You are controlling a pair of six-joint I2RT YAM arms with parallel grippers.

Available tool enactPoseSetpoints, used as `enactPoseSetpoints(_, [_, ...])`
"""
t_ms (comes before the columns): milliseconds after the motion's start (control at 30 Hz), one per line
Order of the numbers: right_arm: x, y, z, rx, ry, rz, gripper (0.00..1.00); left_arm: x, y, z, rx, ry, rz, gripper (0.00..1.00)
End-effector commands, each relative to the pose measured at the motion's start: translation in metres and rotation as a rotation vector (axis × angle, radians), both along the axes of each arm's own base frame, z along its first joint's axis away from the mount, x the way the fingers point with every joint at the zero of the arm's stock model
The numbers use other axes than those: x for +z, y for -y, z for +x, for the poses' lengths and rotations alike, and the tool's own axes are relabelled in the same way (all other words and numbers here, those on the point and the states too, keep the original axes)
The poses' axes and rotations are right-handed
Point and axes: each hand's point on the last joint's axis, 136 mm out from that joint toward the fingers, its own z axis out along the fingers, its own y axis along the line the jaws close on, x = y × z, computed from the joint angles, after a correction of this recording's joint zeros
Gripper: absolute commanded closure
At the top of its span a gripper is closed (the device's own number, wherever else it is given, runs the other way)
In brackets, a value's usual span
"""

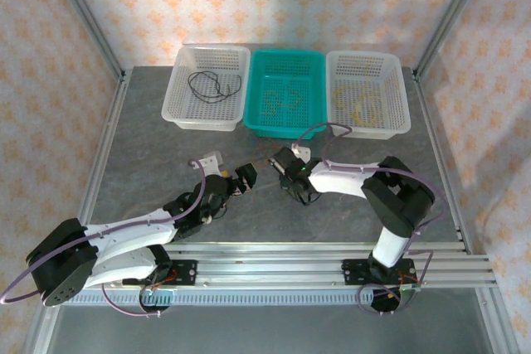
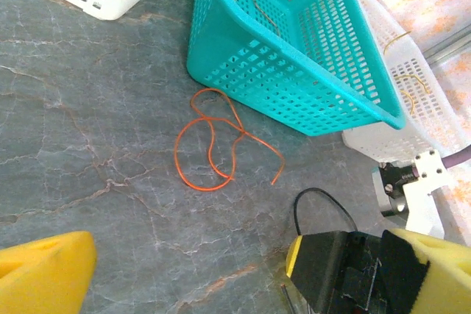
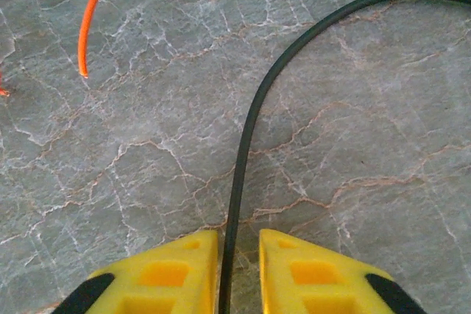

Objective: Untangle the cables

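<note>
Grey marbled table (image 1: 149, 147), enclosed by walls papered in an orange pattern. Left arm (image 1: 124, 234) and right arm (image 1: 348, 178) both stretch low toward the table's middle, wrists nearly meeting. Three baskets line the far edge. The left white basket (image 1: 178, 105) holds a coiled black cable (image 1: 214, 87). The teal basket (image 1: 257, 118) holds brownish cables (image 1: 278, 99), hard to make out. The right white basket (image 1: 404, 101) holds a yellow cable (image 1: 365, 108). Left pincer (image 2: 243, 262) gapes wide, gripping nothing; its pads are cut off at the frame edge. Right pincer (image 3: 239, 244) stands narrowly parted, with a loose black cable (image 3: 248, 130) running between its pads, lying against one and not visibly clamped. Orange cable (image 2: 210, 145) lies looped on the table just before the teal basket, one end near the loose black cable but apart from it.
</note>
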Motion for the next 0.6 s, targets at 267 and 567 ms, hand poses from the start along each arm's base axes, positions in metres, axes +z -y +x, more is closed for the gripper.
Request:
enactPoseSetpoints(267, [0.048, 0.015, 0.003, -0.06, 0.144, 0.048, 0.98, 0.022, 0.006, 0.006, -0.023, 0.061, -0.011, 0.01])
enactPoseSetpoints(567, [0.167, 0.028, -0.007, 0.04, 0.433, 0.228, 1.0, 0.08, -0.019, 0.031, -0.055, 0.221, -0.011, 0.01])
